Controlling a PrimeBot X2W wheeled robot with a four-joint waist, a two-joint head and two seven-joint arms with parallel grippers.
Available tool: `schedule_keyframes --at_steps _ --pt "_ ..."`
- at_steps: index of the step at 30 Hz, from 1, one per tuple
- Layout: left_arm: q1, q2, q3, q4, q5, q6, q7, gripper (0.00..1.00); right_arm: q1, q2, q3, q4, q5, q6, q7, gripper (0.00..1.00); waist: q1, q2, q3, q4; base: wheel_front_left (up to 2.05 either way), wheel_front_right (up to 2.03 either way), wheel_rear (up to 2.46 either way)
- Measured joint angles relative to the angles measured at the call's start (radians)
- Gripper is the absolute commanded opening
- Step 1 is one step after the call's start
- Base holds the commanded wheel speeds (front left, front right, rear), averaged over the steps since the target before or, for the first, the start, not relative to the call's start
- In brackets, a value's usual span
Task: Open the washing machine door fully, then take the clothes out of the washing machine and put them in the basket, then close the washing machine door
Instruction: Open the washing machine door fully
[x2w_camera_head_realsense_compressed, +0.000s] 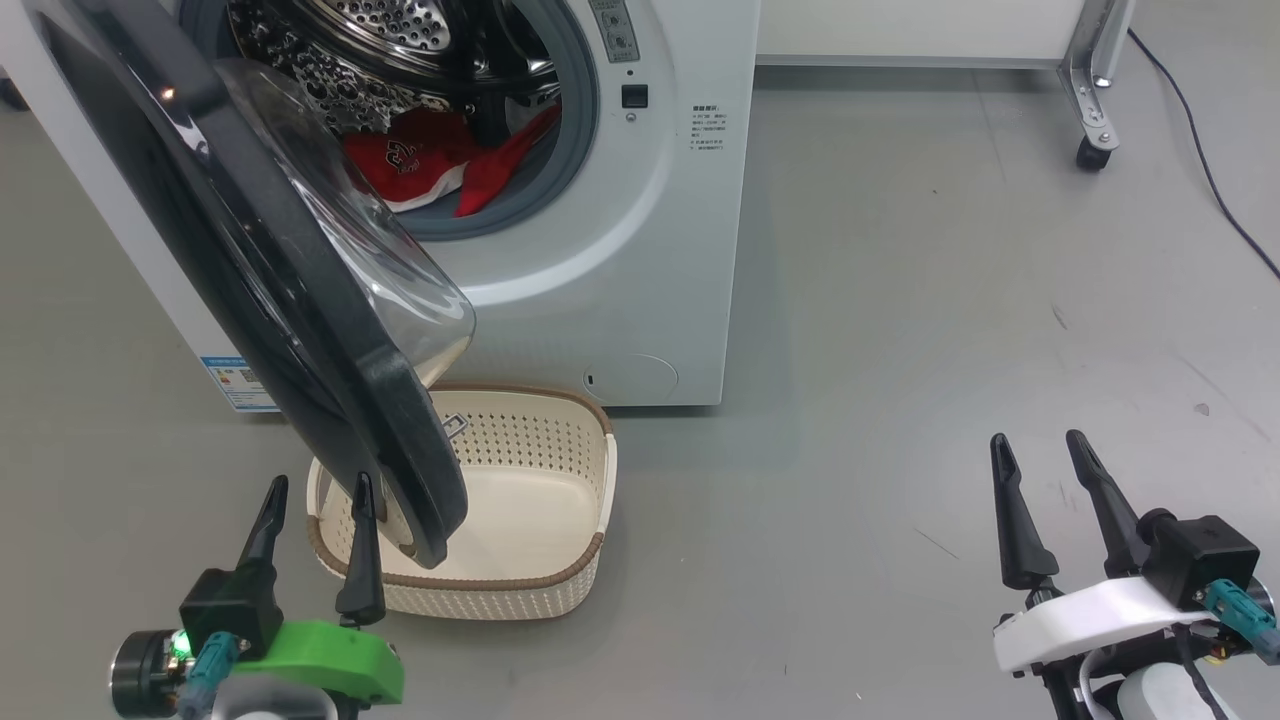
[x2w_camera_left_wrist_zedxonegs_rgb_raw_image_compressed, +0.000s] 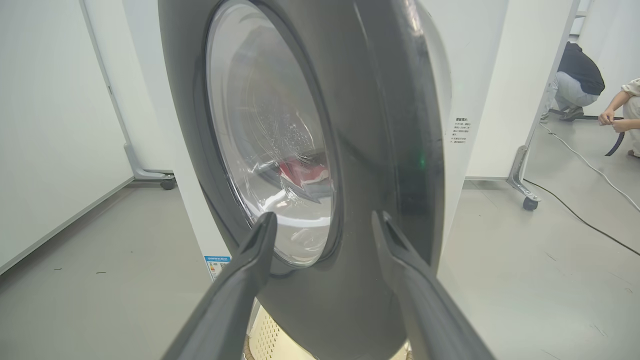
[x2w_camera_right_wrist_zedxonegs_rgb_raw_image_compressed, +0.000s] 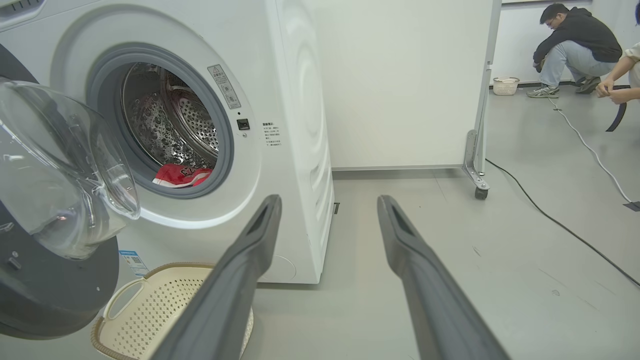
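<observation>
The white washing machine (x2w_camera_head_realsense_compressed: 650, 250) stands at the top left with its drum exposed. The washing machine door (x2w_camera_head_realsense_compressed: 330, 330) is swung out toward me, and its lower edge hangs over the left part of the basket (x2w_camera_head_realsense_compressed: 500, 600). Red and white clothes (x2w_camera_head_realsense_compressed: 420, 160) lie in the drum. My left gripper (x2w_camera_head_realsense_compressed: 318, 490) is open just in front of the door's bottom rim. In the left wrist view the left gripper (x2w_camera_left_wrist_zedxonegs_rgb_raw_image_compressed: 325, 217) is close to the door (x2w_camera_left_wrist_zedxonegs_rgb_raw_image_compressed: 370, 150), with no contact visible. My right gripper (x2w_camera_head_realsense_compressed: 1038, 442) is open over bare floor at the lower right. It points past the right side of the washing machine (x2w_camera_right_wrist_zedxonegs_rgb_raw_image_compressed: 300, 125).
A white partition on castors (x2w_camera_right_wrist_zedxonegs_rgb_raw_image_compressed: 480, 150) stands behind and to the right of the machine. A black cable (x2w_camera_right_wrist_zedxonegs_rgb_raw_image_compressed: 550, 215) runs across the grey floor. Two people (x2w_camera_right_wrist_zedxonegs_rgb_raw_image_compressed: 575, 45) crouch far back at the right, beside a second small basket (x2w_camera_right_wrist_zedxonegs_rgb_raw_image_compressed: 505, 86).
</observation>
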Motion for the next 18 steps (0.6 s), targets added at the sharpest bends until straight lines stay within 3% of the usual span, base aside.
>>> schedule_keyframes --at_steps 18 --pt "0.0 -0.003 0.009 0.0 0.008 -0.009 0.0 1.0 0.032 0.033 -0.039 -0.018 -0.036 0.024 0.0 1.0 0.0 0.0 0.014 0.0 0.0 0.0 0.0"
